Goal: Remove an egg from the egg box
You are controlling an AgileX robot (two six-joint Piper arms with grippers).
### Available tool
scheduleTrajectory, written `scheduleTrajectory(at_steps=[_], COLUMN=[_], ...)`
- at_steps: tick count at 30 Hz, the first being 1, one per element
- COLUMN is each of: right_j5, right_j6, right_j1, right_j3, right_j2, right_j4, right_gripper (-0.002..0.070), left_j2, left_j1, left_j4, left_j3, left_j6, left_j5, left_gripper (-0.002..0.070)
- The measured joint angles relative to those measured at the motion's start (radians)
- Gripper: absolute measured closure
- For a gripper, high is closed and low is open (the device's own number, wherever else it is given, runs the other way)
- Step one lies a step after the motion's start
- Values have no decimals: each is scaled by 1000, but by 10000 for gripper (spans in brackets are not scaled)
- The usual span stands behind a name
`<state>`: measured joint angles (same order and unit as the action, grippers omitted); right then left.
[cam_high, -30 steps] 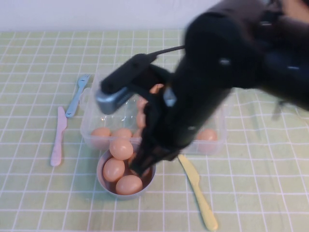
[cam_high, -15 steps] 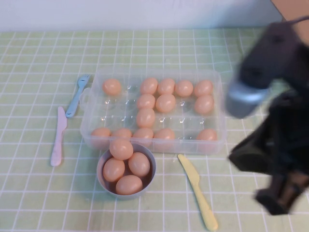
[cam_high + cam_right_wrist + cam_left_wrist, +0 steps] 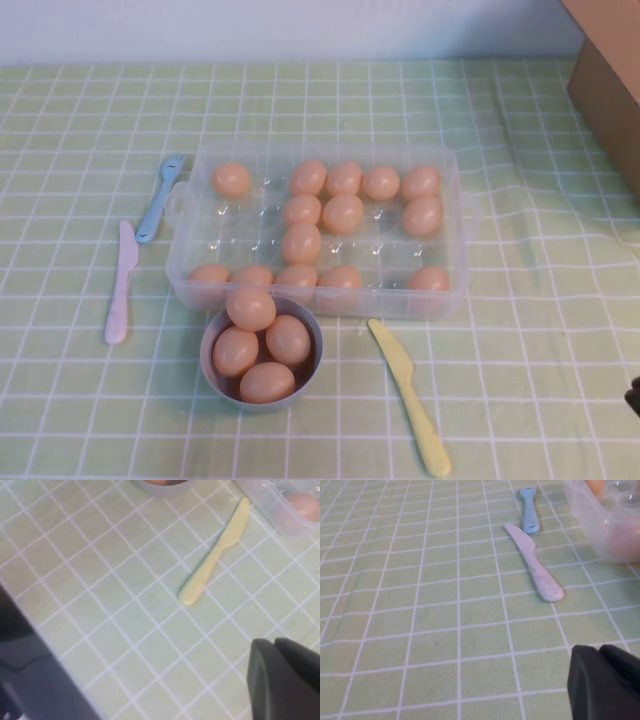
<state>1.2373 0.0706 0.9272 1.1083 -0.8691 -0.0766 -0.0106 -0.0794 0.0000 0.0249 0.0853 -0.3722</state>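
Observation:
The clear plastic egg box [image 3: 192, 222] stands mid-table and holds several peach-orange eggs; one such egg [image 3: 343, 213] lies near its middle. A corner of the box shows in the left wrist view [image 3: 600, 525] and in the right wrist view [image 3: 267, 502], there with an egg [image 3: 302, 505] inside. My left gripper [image 3: 599, 650] is shut and empty, low over the cloth left of the box, out of the high view. My right gripper [image 3: 274, 642] is shut and empty, off to the front right; only a dark sliver of that arm [image 3: 634, 397] shows in the high view.
A grey-blue bowl [image 3: 208, 362] with several eggs stands against the box's front. A yellow knife [image 3: 408, 394] lies right of the bowl. A pink knife [image 3: 121, 283] and a blue fork [image 3: 160, 196] lie left of the box. A brown carton [image 3: 608, 80] stands at the far right.
My right arm has pulled back from over the bowl to the right and almost out of the high view. One more egg shows in the bowl where the gripper was.

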Motion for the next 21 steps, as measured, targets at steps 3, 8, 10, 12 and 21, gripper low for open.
scheduleTrajectory(at_steps=[3, 8, 10, 12, 21], right_j5=[-140, -476, -622, -786, -1320], right_j6=[4, 4, 4, 4, 4], right_j1=[-46, -280, -374, -462, -768], right_j3=[-120, -389, -494, -598, -992], right_j2=[68, 183, 231, 287, 490], right_j4=[-2, -1, -3, -5, 0], right_gripper=[693, 694, 694, 694, 694], left_j2=[0, 0, 0, 0, 0], left_j1=[0, 0, 0, 0, 0], left_j4=[0, 0, 0, 0, 0], left_j3=[0, 0, 0, 0, 0], left_j6=[0, 0, 0, 0, 0], left_j5=[0, 0, 0, 0, 0], left_gripper=[678, 678, 678, 678, 678])
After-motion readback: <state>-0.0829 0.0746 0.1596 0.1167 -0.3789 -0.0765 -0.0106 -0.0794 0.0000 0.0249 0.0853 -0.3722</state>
